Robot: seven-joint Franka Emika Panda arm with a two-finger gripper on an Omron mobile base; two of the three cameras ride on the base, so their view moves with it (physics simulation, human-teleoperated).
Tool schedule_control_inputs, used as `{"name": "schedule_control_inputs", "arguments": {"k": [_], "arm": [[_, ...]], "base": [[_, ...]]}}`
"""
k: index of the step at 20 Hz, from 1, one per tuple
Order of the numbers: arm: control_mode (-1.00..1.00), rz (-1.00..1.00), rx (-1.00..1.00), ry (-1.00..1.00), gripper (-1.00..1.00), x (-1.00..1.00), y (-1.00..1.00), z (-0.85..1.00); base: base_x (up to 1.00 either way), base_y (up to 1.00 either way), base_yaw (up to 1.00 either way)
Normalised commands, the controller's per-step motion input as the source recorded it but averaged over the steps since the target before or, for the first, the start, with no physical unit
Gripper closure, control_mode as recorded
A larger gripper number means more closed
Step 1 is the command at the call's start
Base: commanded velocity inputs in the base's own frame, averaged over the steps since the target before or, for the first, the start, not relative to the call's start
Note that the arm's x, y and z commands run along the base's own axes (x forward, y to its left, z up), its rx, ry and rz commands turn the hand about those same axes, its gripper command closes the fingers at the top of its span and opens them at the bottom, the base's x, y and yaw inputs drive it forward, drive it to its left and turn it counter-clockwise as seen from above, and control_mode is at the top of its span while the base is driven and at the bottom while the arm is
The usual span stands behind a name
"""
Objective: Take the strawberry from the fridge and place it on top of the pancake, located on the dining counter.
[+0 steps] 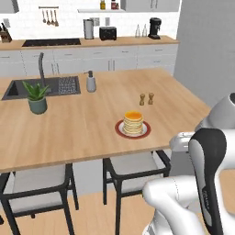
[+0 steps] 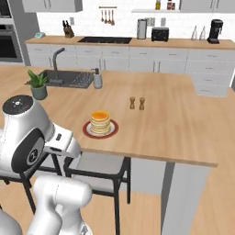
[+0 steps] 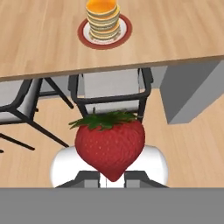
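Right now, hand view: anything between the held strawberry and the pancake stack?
Yes. In the hand view, the strawberry sits low over the floor; a chair and the dining counter edge lie before the pancake. Bare wood beyond that edge.

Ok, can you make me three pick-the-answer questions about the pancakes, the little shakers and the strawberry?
1. Where is the pancake stack?
A. On the dining counter
B. In the sink
C. On a chair

2. How many small shakers stand on the counter?
A. One
B. Two
C. Four

3. What is happening with the strawberry?
A. It lies on the pancakes
B. It sits on the floor
C. The gripper holds it

Answers: 1 A, its red plate rests on the wooden top. 2 B, a pair stands side by side. 3 C, the hand view shows it pinched at the fingertips.
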Motion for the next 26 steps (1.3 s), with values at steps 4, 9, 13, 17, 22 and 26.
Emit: {"name": "schedule_control_inputs", "arguments": {"k": [4, 9, 13, 17, 22, 26], "arm": [[1.00, 0.00, 0.00, 0.00, 1.00, 0.00, 0.00, 0.00], [1.00, 0.00, 0.00, 0.00, 1.00, 0.00, 0.00, 0.00], [1.00, 0.00, 0.00, 0.00, 1.00, 0.00, 0.00, 0.00], [1.00, 0.00, 0.00, 0.00, 1.00, 0.00, 0.00, 0.00], [-1.00, 0.06, -0.01, 0.00, 1.00, 0.23, 0.00, 0.06], [-1.00, 0.14, -0.04, 0.00, 1.00, 0.70, 0.00, 0.17]], "base": [[0.44, 0.00, 0.10], [0.60, 0.00, 0.13], [0.54, 0.00, 0.14], [0.51, 0.00, 0.13], [0.13, 0.00, 0.04], [0.00, 0.00, 0.00]]}}
